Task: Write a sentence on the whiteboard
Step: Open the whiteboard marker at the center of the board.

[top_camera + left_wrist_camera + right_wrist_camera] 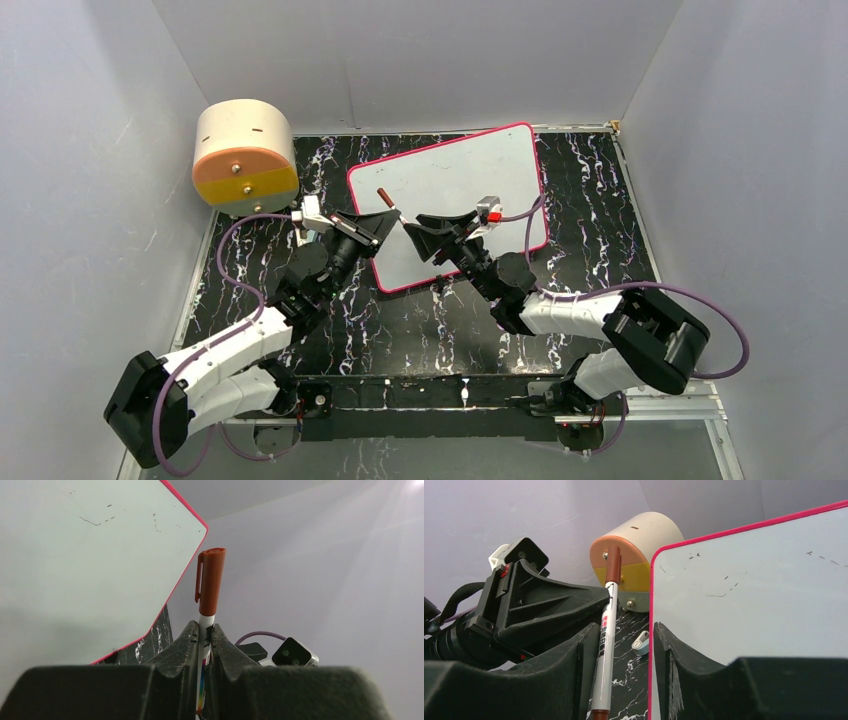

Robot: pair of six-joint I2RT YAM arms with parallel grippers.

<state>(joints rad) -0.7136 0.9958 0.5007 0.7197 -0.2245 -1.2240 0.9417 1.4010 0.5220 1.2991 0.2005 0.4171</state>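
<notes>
- Drum, tan and orange, lies on its side at the far left corner of the table. It looks to play no part in the job.
- Left gripper has its jaws pressed onto the marker. They pinch the white barrel below the brownish-red cap, which is on and points up and away from the wrist.
- Right gripper faces the left one with its jaws spread wide. In its wrist view the marker's lower barrel stands between the two fingers, touching neither as far as can be told.
- Whiteboard lies skewed on the table at the far middle, partly under and just beyond both grippers. No sentence is on it; only a few faint dark flecks show on the white.
- Step in hand, by judgement: readying the marker before any writing. The two arms meet over the near left part of the whiteboard, seemingly for a handover or an uncapping.
- Next move likely calls for the right jaws to close squarely on the barrel or the cap. The left would grip firmly until then, and let go once the right holds the marker.
</notes>
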